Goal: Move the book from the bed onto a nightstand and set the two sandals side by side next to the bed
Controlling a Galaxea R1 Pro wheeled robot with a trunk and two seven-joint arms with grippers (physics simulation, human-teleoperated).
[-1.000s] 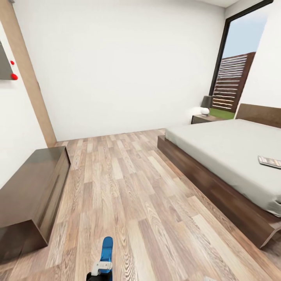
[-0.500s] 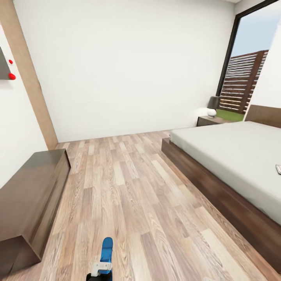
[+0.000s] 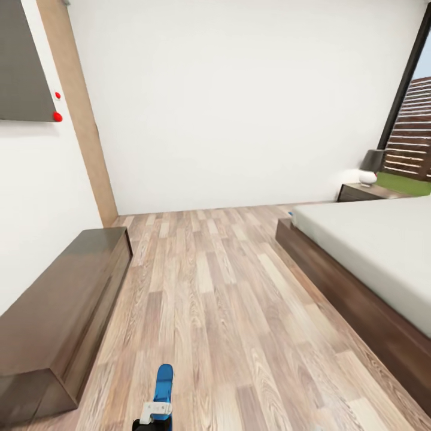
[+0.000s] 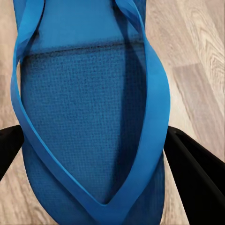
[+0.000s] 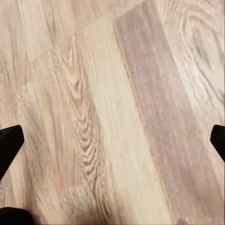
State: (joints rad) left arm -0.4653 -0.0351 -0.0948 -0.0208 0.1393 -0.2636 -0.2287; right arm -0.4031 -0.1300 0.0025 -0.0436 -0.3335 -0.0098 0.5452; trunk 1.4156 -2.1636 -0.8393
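One bright blue sandal (image 3: 163, 383) sticks up at the bottom of the head view, over the wood floor, and my left gripper (image 3: 155, 416) is shut on it. In the left wrist view the sandal (image 4: 89, 108) and its thong straps lie between the two black fingers (image 4: 199, 176). My right gripper (image 5: 112, 140) is open over bare planks, with nothing between its fingers. The bed (image 3: 371, 251), with its pale grey mattress and dark frame, runs along the right. A nightstand (image 3: 359, 193) stands beyond it. The book is out of view.
A long low dark-wood cabinet (image 3: 66, 299) stands against the left wall. A lamp (image 3: 370, 164) sits on the nightstand, beside the dark-framed glass door (image 3: 413, 120). A small blue speck (image 3: 290, 213) lies at the bed's far corner, too small to identify. Wood floor (image 3: 227, 299) stretches between cabinet and bed.
The camera has turned left, so the whole picture has slid right and the book on the mattress has left the frame. The sandal stays in my left gripper.
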